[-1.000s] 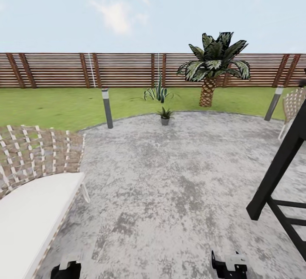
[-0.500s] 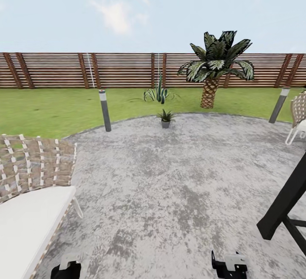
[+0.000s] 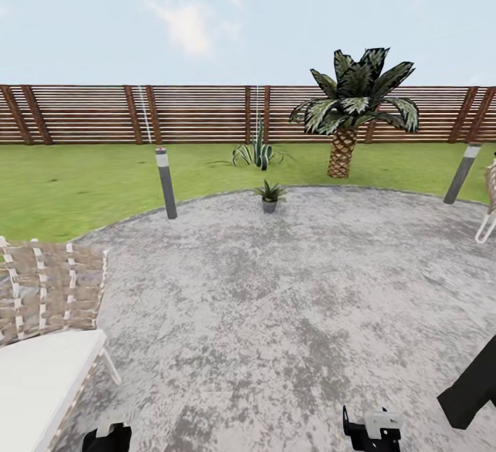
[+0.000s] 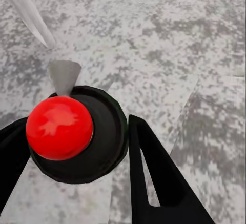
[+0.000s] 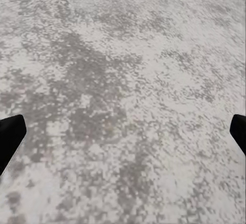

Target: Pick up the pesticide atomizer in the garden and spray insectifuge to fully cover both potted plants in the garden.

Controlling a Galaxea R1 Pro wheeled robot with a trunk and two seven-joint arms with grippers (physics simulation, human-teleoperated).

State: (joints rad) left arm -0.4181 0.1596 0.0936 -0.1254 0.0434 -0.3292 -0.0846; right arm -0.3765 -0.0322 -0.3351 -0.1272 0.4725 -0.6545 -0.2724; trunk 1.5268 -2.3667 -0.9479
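You are crossing the patio [image 3: 275, 314] toward the potted plant [image 3: 269, 195], which sits at the patio's far edge, just in front of the striped agave [image 3: 256, 153] and left of the palm [image 3: 351, 111]; only one potted plant shows. Your left gripper [image 4: 77, 152] has its fingers clamped around the atomizer [image 4: 77, 131], red cap up; your right gripper [image 5: 123, 131] has its fingers wide apart over bare paving; steer straight at the plant, pass clear of the woven chair [image 3: 48, 314], and stop near enough to aim the nozzle at the leaves.
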